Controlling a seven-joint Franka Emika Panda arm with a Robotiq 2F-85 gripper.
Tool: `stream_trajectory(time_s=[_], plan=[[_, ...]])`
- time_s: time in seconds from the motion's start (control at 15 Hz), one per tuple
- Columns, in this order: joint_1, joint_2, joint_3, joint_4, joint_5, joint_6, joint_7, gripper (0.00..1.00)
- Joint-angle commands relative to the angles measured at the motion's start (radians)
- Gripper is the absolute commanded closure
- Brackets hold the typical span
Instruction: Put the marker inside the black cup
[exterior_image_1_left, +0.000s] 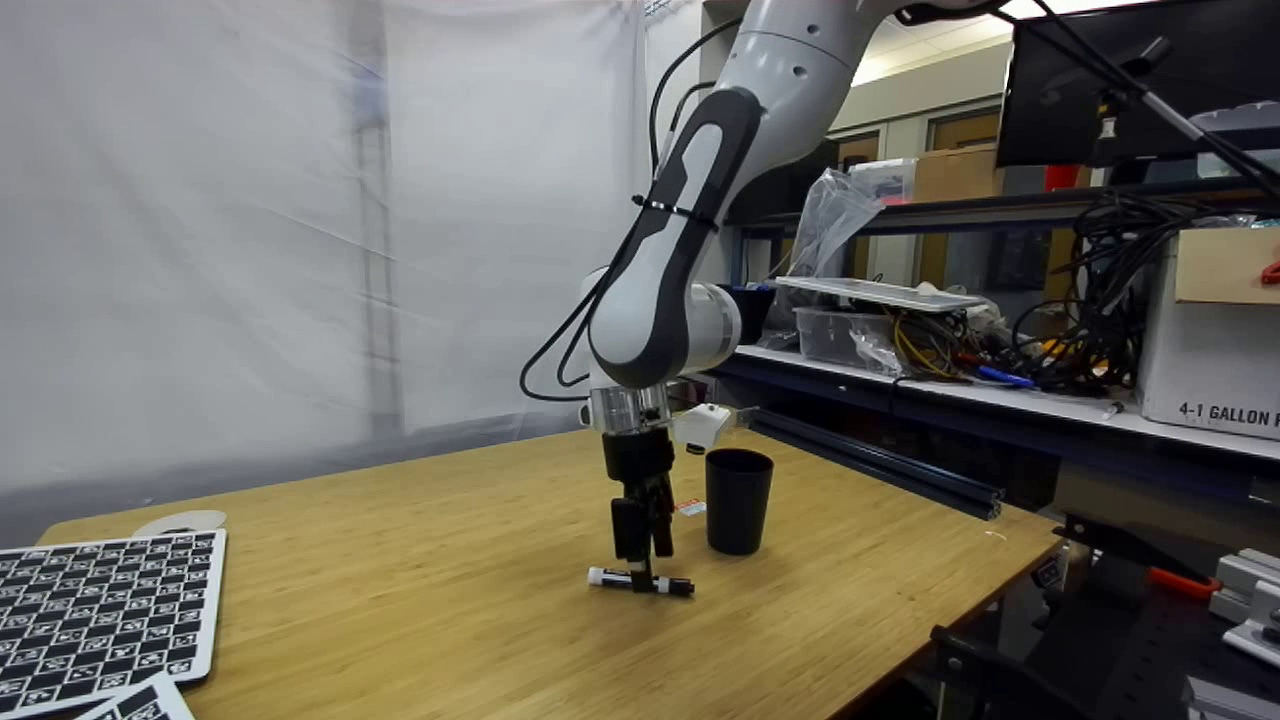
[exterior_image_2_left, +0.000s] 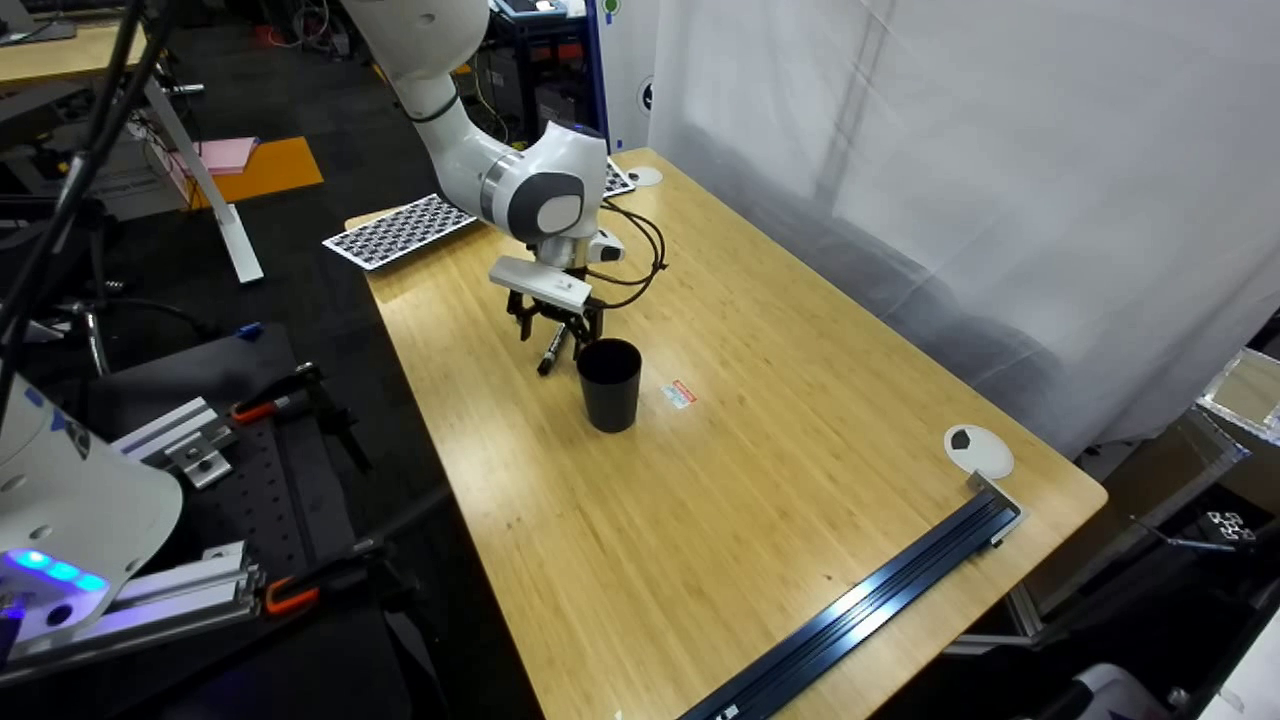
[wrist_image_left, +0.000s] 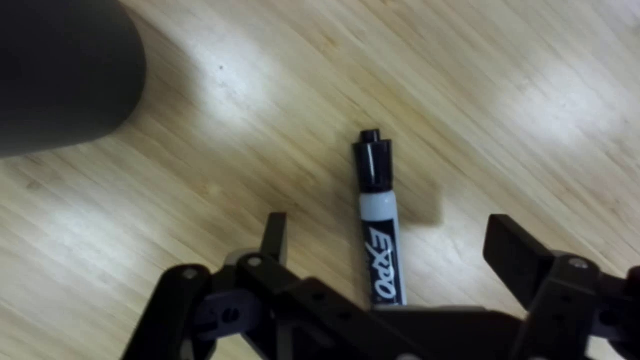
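Observation:
The marker (exterior_image_1_left: 609, 577) is a black-and-white pen with a black cap. It lies flat on the wooden table, as also seen in an exterior view (exterior_image_2_left: 551, 354). In the wrist view, the marker (wrist_image_left: 376, 207) points its cap away from the gripper, and its rear end is hidden behind the gripper body. The black cup (exterior_image_1_left: 738, 505) stands upright close by, as also seen in an exterior view (exterior_image_2_left: 610, 388). Its side fills the upper left of the wrist view (wrist_image_left: 65, 75). My gripper (wrist_image_left: 386, 220) is open, low over the marker, with one finger on each side, apart from it.
A checkered board (exterior_image_1_left: 110, 610) lies at one end of the table (exterior_image_2_left: 700, 520). A dark metal rail (exterior_image_2_left: 860, 610) lies at the other end. A small red-and-white label (exterior_image_2_left: 678, 394) is on the tabletop beside the cup. A shelf with bins and cables (exterior_image_1_left: 900, 350) stands behind.

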Motion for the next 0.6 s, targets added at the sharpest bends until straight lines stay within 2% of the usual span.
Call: stream_trajectory(time_s=[0.0,0.07,0.13,0.33,0.53], plan=[[0.053,0.042,-0.048,0.038,-0.071,0.035,0.027,0.0],[0.059,0.056,-0.052,0.048,-0.081,0.038,0.028,0.0],[0.063,0.069,-0.055,0.057,-0.089,0.043,0.029,0.21],[0.08,0.069,-0.07,0.068,-0.113,0.03,0.052,0.39],[0.085,0.068,-0.08,0.077,-0.131,0.023,0.062,0.61]])
